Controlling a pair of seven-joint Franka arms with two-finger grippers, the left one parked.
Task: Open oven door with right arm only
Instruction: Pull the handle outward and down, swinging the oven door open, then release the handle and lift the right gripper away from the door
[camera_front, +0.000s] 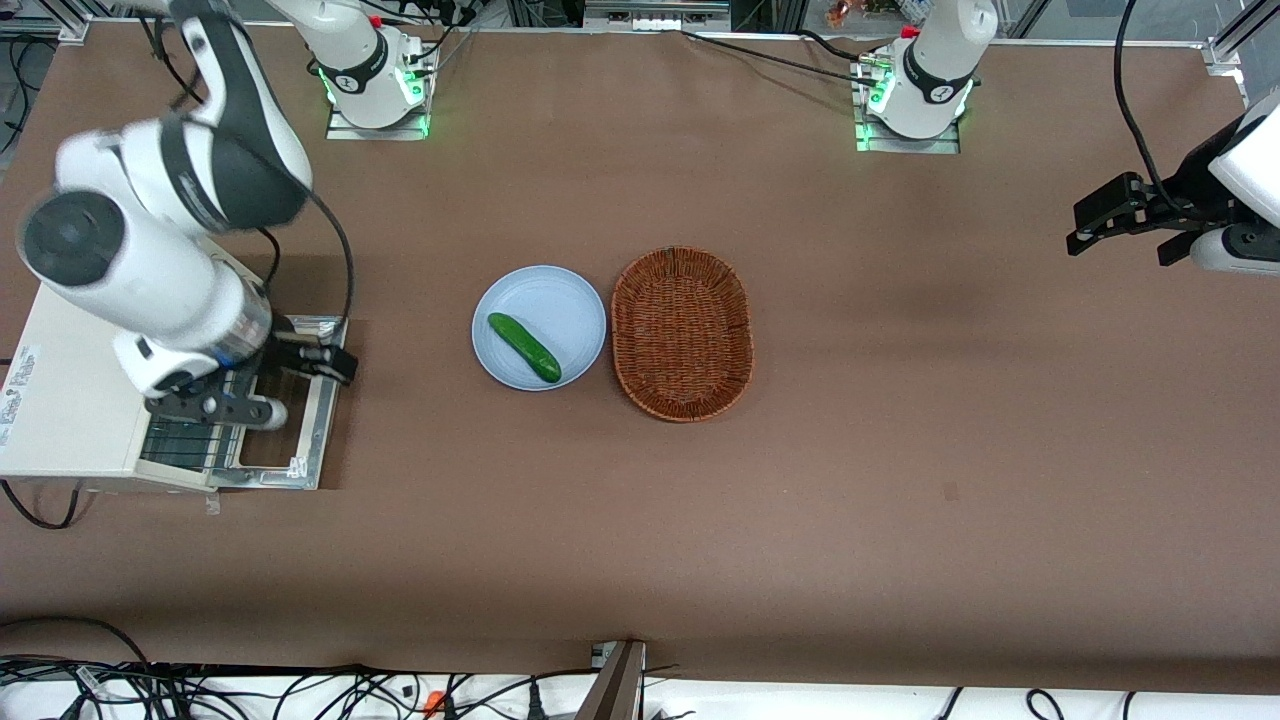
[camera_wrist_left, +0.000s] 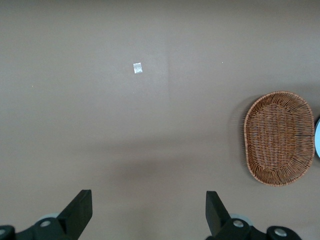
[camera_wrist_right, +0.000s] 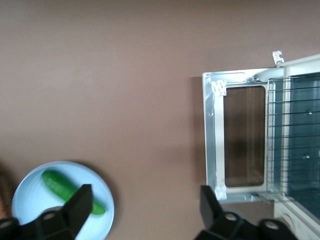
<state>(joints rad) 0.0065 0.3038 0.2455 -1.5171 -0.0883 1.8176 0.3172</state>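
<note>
Here the black two-finger end effector (camera_wrist_right: 142, 210) of the white jointed right arm (camera_front: 150, 250) hangs with its fingers (camera_wrist_right: 80, 205) spread wide, holding nothing, above the brown tabletop (camera_front: 900, 450) just beside the oven door (camera_wrist_right: 235, 135). That metal-framed door with its dark glass window lies folded down flat in front of the cream boxy toaster oven (camera_front: 70, 410), at the working arm's end of the tabletop, and wire rack bars show inside the cavity. The arm covers part of the door in the front view. Near the middle, a pale blue round plate (camera_front: 575, 300) carries a green cucumber (camera_front: 523, 347). Just beside the plate, toward the parked arm's end, sits an oval woven wicker basket (camera_front: 681, 333).
</note>
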